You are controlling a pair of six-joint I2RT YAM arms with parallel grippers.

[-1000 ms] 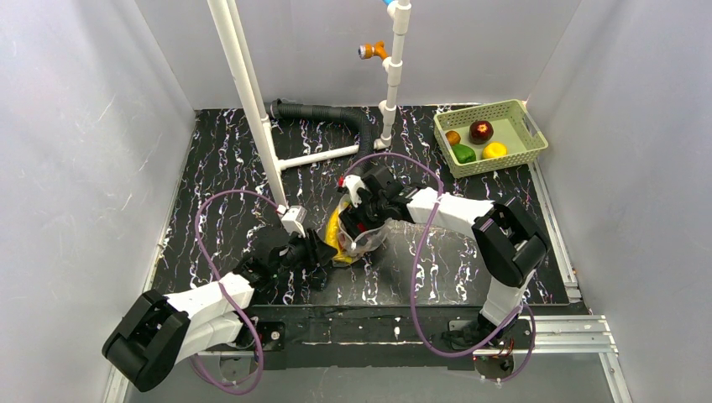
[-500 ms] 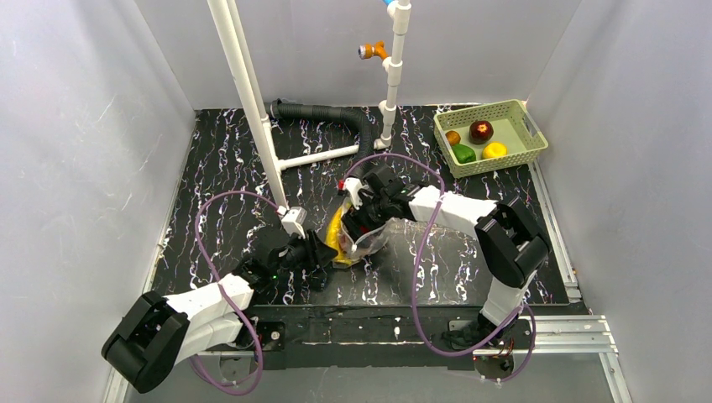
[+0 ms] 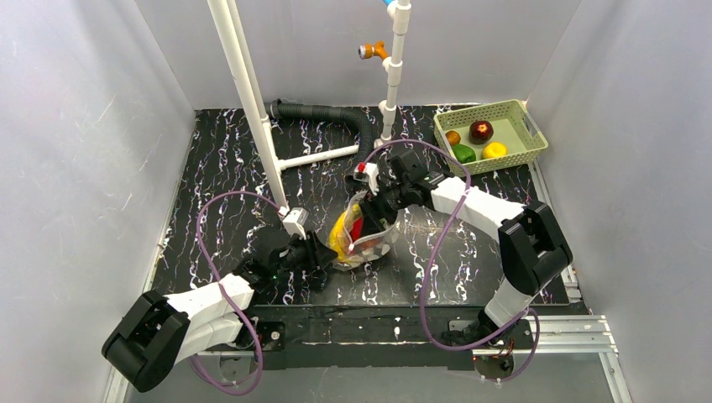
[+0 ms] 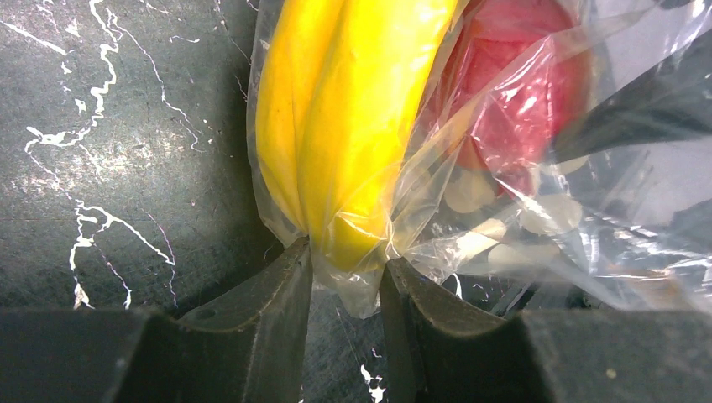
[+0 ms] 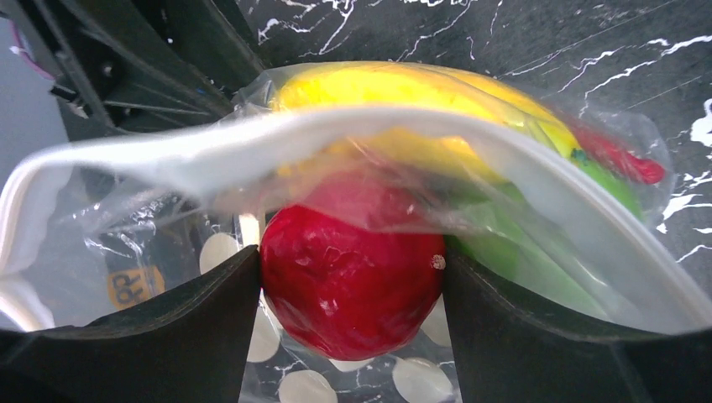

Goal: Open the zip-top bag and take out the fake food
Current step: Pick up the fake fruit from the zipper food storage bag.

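One yellowish label (image 5: 134, 290) shows through the zip-top bag (image 5: 126, 164), lettering unclear.

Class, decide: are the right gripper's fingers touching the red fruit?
Touching. The right wrist view shows the red fruit pressed against both fingers, with no gap on either side.

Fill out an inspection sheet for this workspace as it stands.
Surface: black marbled tabletop with white veins.
Job's things: clear dotted zip-top bag, mouth open, holding a yellow plastic banana, a glossy red round fruit and a red chili. The green slotted basket holds a dark red apple, green pepper, yellow lemon and orange-brown piece.
Clutter: white pipe frame, black corrugated hose.
Grippers: left gripper pinches the bag's corner at the banana tip; right gripper clasps the red fruit.
Cables: purple cable loop at each arm.
Surroundings: pale grey walls on three sides.
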